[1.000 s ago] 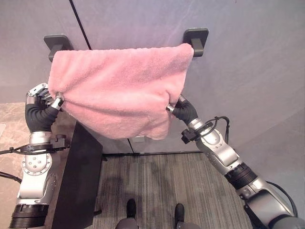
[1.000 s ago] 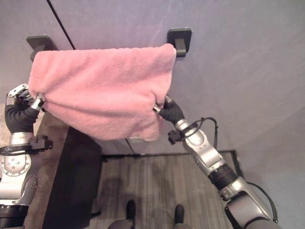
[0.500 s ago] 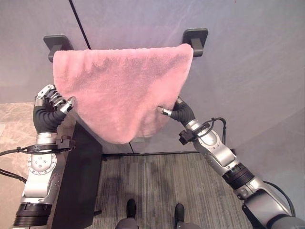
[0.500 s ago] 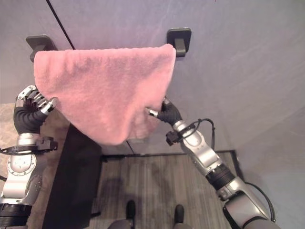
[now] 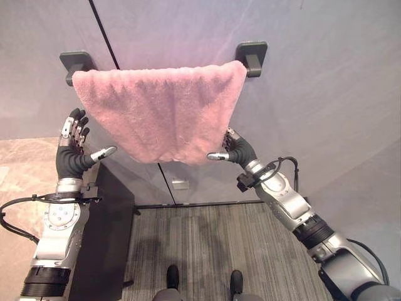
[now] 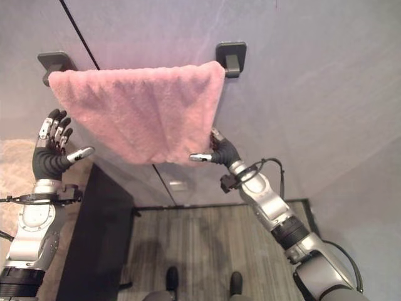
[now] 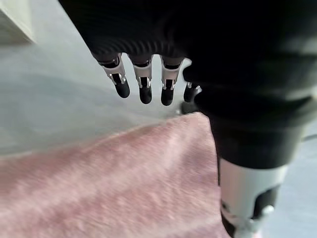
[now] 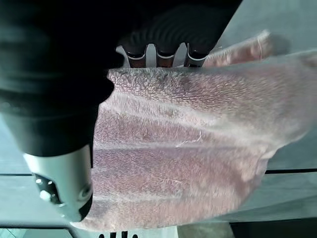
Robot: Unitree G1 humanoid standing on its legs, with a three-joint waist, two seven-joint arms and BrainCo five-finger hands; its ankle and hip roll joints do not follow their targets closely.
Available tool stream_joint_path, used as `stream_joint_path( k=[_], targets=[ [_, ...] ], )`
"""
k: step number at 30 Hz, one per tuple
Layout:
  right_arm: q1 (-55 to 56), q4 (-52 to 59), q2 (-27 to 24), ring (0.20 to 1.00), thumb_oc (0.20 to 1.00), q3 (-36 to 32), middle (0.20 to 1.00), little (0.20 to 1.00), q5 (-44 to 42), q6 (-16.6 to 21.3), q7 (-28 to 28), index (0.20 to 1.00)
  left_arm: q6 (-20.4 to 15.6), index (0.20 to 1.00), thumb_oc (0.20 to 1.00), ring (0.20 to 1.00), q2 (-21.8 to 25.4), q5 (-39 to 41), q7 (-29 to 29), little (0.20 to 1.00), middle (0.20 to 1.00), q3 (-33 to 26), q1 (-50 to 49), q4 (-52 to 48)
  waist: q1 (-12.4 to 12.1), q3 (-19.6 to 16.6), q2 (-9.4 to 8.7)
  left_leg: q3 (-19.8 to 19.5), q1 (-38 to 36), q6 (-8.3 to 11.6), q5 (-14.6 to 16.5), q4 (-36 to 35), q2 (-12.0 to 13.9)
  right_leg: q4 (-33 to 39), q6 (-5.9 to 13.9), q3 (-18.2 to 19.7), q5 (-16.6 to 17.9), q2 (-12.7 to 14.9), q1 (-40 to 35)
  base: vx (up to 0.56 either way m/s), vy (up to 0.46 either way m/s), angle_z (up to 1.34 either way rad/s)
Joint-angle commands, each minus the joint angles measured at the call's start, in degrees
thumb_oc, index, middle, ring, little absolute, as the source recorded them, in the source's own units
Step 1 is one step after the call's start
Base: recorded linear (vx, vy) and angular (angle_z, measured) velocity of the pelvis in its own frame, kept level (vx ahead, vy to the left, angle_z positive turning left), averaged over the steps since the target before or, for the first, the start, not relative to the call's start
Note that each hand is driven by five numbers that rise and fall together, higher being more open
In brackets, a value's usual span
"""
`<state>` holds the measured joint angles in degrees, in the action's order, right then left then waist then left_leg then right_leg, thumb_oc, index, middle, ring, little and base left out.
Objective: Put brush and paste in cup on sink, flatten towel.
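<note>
Grey wall panels (image 5: 326, 81) back the whole scene, and the pink towel (image 5: 160, 113) hangs over a bar between two dark brackets (image 5: 252, 55), its top edge running level from bracket to bracket while the lower edge sags to a rounded point nearer its right side.

What the next smoothing move turns on is that low hem, which lies about level with and to the inside of the right hand (image 5: 229, 149). That hand is clearly the nearer one: its thumb points inward in front of the towel and its fingers sit behind the cloth, touching it or very nearly, straight and clamping nothing in the right wrist view. The left hand (image 5: 74, 145) stands off to the outer side of the towel's left edge, apart from it, fingers spread upward and thumb stuck out, holding nothing.

Compared with a second ago, both hands have let go: they were bunching the towel's lower corners then, and the cloth now falls freer and narrower, with the left hand drawn clear
</note>
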<state>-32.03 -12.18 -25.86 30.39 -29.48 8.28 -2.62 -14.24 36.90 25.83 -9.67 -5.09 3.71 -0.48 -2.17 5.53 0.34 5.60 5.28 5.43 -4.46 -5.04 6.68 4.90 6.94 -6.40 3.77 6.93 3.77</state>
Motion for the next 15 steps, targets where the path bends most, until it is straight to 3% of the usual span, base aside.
stream_joint_path(
  k=[1, 9, 15],
  targets=[
    [0.4, 0.2, 0.8, 1.0, 1.0, -1.3, 1.0, 1.0, 1.6, 1.7, 0.0, 1.0, -1.4, 1.0, 1.0, 1.0, 2.6, -2.7, 1.4, 1.0, 1.0, 2.1, 0.1, 2.2, -0.2, -4.7, -1.91, 0.2, 1.0, 3.27, -1.8, 0.0, 4.6, 0.1, 3.49, 1.8, 1.6, 6.2, -0.3, 0.0, 0.0, 0.0],
    [8.2, -1.3, -3.1, 1.0, 1.0, -5.6, 1.0, 1.0, 7.0, 1.2, 0.2, 1.0, 0.3, 1.0, 1.0, 1.0, -2.4, -2.5, 3.9, 1.0, 1.0, 3.3, -4.8, 7.3, 1.0, -5.6, -1.28, 0.4, -0.7, 3.28, -1.6, 0.0, 4.8, 0.1, 3.31, 1.7, 0.9, 5.7, -1.9, 0.0, 0.0, 0.0],
    [19.1, -4.0, -0.7, 1.0, 1.0, -13.1, 1.0, 1.0, 5.2, 4.1, 2.1, 1.0, -0.6, 1.0, 1.0, 1.0, -10.4, -0.8, 5.1, 1.0, 1.0, 6.7, -8.1, 14.1, 2.2, -6.0, -0.8, 0.6, -1.6, 3.04, -1.6, 0.0, 4.9, 0.1, 3.17, 1.8, 0.5, 5.5, -2.6, -0.01, -0.012, -0.06]
  ],
)
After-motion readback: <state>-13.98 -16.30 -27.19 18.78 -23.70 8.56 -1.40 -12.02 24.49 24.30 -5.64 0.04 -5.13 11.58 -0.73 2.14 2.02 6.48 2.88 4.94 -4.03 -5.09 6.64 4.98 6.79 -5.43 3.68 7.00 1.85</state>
